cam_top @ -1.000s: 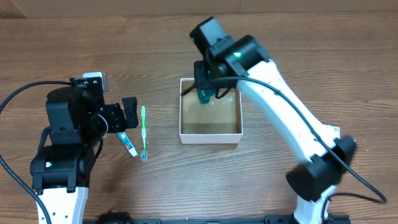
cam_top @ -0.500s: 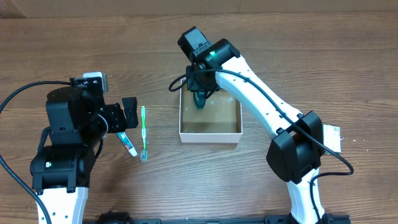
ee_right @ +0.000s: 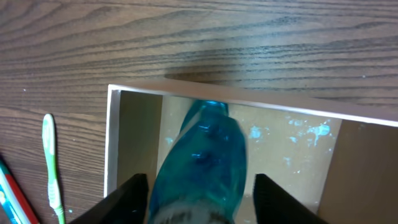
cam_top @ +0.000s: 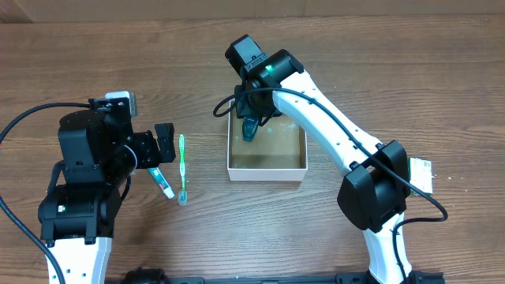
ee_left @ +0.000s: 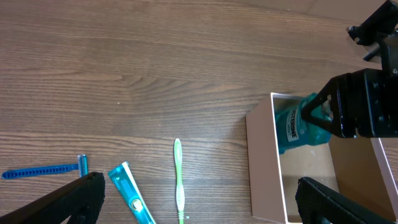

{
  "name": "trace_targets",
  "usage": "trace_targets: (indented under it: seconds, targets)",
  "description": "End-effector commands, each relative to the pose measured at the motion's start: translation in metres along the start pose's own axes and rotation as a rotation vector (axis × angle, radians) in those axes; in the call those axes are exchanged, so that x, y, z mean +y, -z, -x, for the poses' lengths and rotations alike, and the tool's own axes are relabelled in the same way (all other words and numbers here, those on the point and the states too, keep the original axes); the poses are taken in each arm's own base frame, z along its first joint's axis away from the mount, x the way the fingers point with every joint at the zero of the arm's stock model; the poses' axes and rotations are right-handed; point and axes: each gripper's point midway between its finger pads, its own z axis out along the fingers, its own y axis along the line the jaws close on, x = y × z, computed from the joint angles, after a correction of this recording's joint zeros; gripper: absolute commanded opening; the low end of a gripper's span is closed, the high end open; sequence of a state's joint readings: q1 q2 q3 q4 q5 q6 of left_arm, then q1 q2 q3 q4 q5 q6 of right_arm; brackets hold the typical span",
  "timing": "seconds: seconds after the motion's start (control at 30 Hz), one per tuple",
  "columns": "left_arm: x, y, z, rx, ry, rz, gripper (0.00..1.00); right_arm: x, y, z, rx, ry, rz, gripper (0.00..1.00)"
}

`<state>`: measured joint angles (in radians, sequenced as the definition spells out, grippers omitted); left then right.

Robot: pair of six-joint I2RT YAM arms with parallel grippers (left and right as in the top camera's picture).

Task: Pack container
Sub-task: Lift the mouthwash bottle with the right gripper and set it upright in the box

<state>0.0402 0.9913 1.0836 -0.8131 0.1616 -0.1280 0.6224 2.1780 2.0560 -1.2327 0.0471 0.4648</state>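
Three items beside container (cam_top: 267, 168): toothbrush (cam_top: 182, 166), toothpaste (cam_top: 162, 182), razor (ee_left: 43, 169) | right hand (ee_right: 205, 199) releasing bottle (ee_right: 202, 149) | left hand (ee_left: 202, 202) spread

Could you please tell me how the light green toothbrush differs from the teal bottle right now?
The slim light green plastic toothbrush lies flat on the wooden table, untouched; the teal translucent bottle is being released by the right gripper and tilted into the white-walled square container. The toothbrush is a thin stick; the bottle is far broader. Both are plastic toiletries.
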Motion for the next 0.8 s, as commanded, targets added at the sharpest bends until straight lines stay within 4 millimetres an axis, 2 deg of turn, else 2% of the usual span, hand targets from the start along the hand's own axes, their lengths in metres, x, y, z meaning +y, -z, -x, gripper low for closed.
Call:
trace_targets:
  seconds: [0.0, 0.17, 0.27, 0.43, 0.47, 0.53, 0.6, 0.67, 0.77]
  targets:
    - [-0.003, 0.006, 0.01, -0.027, -0.017, -0.011, 1.0, 0.006, 0.01, 0.003, -0.017, 0.04, 0.017, 0.64]
    - [-0.003, 0.006, 0.01, -0.027, -0.017, -0.011, 1.0, 0.013, 0.017, 0.002, -0.041, 0.1, 0.01, 0.7]
    - [-0.003, 0.006, 0.01, -0.027, -0.017, -0.011, 1.0, 0.018, 0.038, 0.007, -0.092, 0.117, 0.015, 0.74]
    - [-0.003, 0.006, 0.01, -0.027, -0.017, -0.011, 1.0, 0.02, 0.116, 0.029, -0.257, 0.124, 0.048, 0.8]
    - [-0.003, 0.006, 0.01, -0.027, -0.017, -0.011, 1.0, 0.015, 0.138, 0.035, -0.305, 0.102, 0.052, 0.86]
    - [-0.003, 0.006, 0.01, -0.027, -0.017, -0.011, 1.0, -0.005, 0.172, 0.045, -0.379, 0.018, 0.045, 0.98]
    - [-0.003, 0.006, 0.01, -0.027, -0.017, -0.011, 1.0, -0.037, 0.204, 0.053, -0.44, -0.087, 0.02, 1.0]
    - [-0.003, 0.006, 0.01, -0.027, -0.017, -0.011, 1.0, -0.075, 0.225, 0.055, -0.472, -0.197, -0.004, 1.0]
    - [-0.003, 0.006, 0.01, -0.027, -0.018, -0.01, 1.0, -0.156, 0.253, 0.045, -0.479, -0.409, -0.075, 1.0]
